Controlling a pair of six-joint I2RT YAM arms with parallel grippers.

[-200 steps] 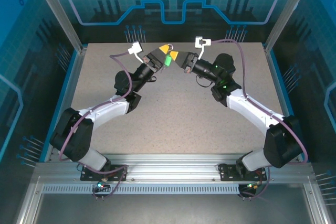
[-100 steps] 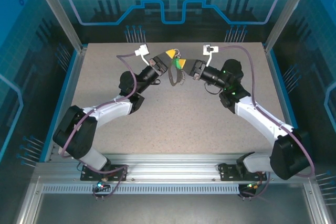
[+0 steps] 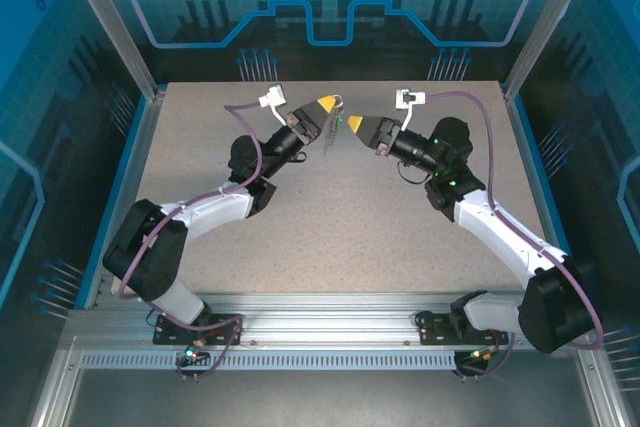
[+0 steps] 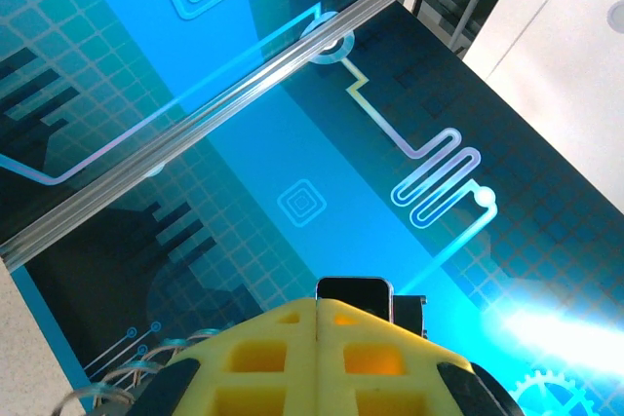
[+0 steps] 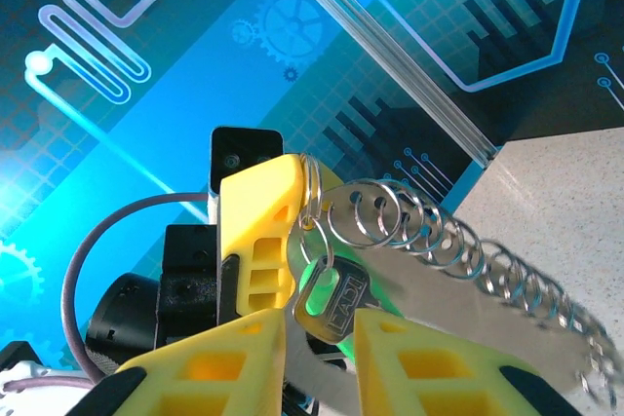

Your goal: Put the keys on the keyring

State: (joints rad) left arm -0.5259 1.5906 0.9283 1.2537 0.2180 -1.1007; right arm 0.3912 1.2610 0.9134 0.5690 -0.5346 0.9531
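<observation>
Over the speckled table (image 3: 330, 247), inside blue printed walls, we see both arms meeting at the upper middle of the overhead frame. The left gripper (image 3: 326, 104) has its fingers pressed together on the keyring (image 5: 434, 233), whose silvery chain trails toward the right edge of the right wrist frame. The green-headed key (image 5: 330, 297) hangs from it at lower centre, just beyond the right gripper (image 5: 320, 350), whose fingers stand apart.

Ring chain (image 5: 458, 241) hanging between opposed fingers (image 5: 255, 231), tabletop (image 3: 330, 227) open beneath and nearer.
</observation>
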